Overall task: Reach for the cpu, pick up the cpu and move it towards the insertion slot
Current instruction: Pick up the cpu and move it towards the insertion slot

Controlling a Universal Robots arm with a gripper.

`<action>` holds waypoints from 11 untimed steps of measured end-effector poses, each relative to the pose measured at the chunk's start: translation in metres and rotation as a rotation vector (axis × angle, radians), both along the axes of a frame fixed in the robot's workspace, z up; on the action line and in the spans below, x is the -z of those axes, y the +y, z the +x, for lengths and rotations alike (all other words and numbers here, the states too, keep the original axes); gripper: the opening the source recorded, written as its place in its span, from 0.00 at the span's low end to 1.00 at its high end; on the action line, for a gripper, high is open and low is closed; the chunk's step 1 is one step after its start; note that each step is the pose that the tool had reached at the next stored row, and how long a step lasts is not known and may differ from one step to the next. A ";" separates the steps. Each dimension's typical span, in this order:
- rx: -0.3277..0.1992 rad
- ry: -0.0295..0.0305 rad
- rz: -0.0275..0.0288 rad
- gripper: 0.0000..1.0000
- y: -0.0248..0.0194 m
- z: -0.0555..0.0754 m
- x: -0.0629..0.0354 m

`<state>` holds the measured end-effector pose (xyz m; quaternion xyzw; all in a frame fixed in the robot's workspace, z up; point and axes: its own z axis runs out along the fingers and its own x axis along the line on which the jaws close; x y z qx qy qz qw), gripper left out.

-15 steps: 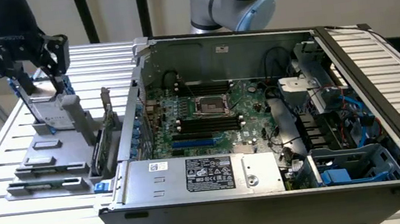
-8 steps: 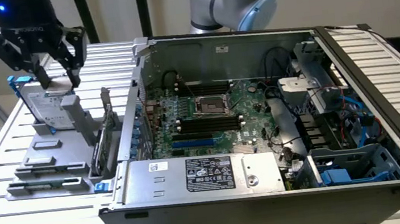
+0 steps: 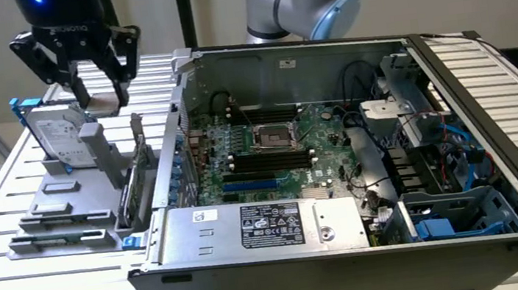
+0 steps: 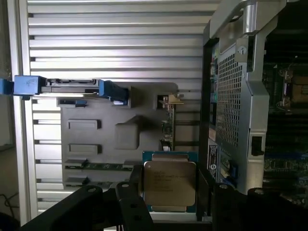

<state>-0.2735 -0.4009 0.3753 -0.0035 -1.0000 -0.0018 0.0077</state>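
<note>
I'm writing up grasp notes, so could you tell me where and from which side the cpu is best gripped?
By two opposite side edges, coming square onto its flat metal top. The cpu is thin and square, so only its edges give parallel faces; the gripper appears to hold it just so, a finger on each side.

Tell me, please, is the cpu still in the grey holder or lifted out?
Lifted out: the cpu sits between the fingers of the gripper, held in the air above the grey holder, beside the hard drive.

We count one cpu point(image 4: 170, 185), one socket point(image 3: 275, 137), one hard drive point(image 3: 58, 136), one computer case point(image 3: 351, 252), one grey fixture point(image 3: 69, 213), one end effector point(image 3: 94, 91), four black memory slots point(image 3: 266, 160).
</note>
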 end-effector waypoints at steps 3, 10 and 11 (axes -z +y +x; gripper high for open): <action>0.000 -0.0001 0.0014 0.55 0.0000 0.013 -0.0030; 0.000 -0.0001 0.0051 0.55 0.0001 0.045 -0.0083; 0.000 -0.0001 0.0060 0.55 0.0001 0.050 -0.0087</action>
